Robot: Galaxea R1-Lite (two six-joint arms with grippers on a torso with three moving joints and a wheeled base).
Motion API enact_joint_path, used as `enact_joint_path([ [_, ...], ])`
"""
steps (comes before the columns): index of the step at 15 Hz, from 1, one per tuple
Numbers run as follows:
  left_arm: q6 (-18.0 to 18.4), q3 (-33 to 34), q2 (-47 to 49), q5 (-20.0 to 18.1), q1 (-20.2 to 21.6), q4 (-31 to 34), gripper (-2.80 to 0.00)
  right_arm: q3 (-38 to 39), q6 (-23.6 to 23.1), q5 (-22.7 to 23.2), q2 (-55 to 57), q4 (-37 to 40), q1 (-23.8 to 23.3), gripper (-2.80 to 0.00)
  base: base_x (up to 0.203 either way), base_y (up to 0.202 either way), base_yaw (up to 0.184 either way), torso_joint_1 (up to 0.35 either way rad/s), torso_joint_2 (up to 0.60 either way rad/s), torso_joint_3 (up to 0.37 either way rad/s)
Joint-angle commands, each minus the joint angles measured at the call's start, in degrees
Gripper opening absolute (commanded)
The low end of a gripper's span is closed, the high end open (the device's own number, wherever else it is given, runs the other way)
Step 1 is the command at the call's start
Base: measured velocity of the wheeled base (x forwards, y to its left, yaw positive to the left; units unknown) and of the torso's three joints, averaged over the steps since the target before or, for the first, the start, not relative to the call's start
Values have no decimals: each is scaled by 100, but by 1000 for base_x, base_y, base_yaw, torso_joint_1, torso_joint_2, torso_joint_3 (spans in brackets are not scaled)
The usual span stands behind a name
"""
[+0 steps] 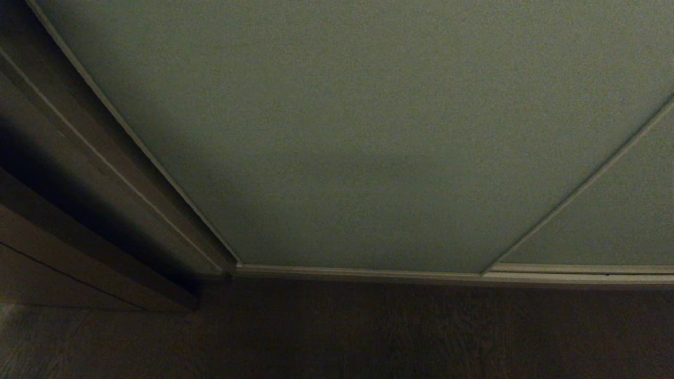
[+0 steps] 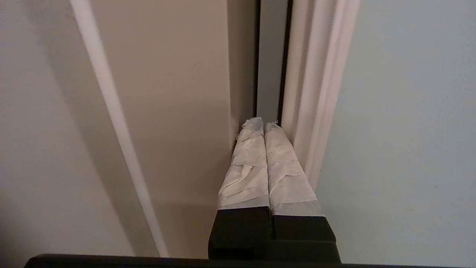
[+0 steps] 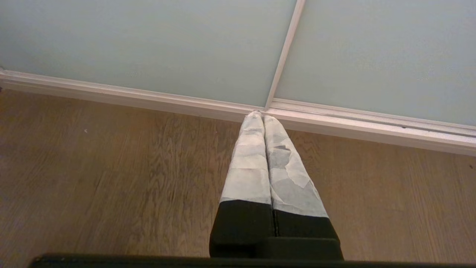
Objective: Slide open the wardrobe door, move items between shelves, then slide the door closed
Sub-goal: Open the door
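Presently the door fills the head view, standing shut above the floor. Left gripper, fingers pressed together, empty, points into the gap beside the door's cream frame. Right gripper, likewise clenched and empty, hangs over the floor near the door's bottom rail.

The sliding wardrobe door stands behind the floor, second panel to its right
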Motion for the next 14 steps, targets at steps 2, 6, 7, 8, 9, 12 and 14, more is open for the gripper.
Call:
enact_joint_path([
  [2, -12, -146, 175, -16, -64, 32, -280, 0, -3, 1, -1, -1, 1, -280, 0, 0, 0, 0, 0, 0],
  [6, -13, -338, 333, -19, -199, 32, -280, 0, -3, 1, -1, -1, 1, -280, 0, 0, 0, 0, 0, 0],
  [7, -5, -365, 346, -19, -243, 32, -280, 0, -3, 1, -1, -1, 1, -280, 0, 0, 0, 0, 0, 0],
  [8, -4, -373, 358, -19, -303, 32, -280, 0, -3, 1, -1, -1, 1, -280, 0, 0, 0, 0, 0, 0],
  [9, 4, -382, 368, -19, -349, 32, -280, 0, -3, 1, -1, -1, 1, -280, 0, 0, 0, 0, 0, 0],
  [12, 64, -373, 329, -17, -564, 39, -280, 0, -3, 1, -1, -1, 1, -280, 0, 0, 0, 0, 0, 0],
  [14, 103, -381, 273, -11, -714, 208, -280, 0, -3, 1, -1, -1, 1, -280, 0, 0, 0, 0, 0, 0],
])
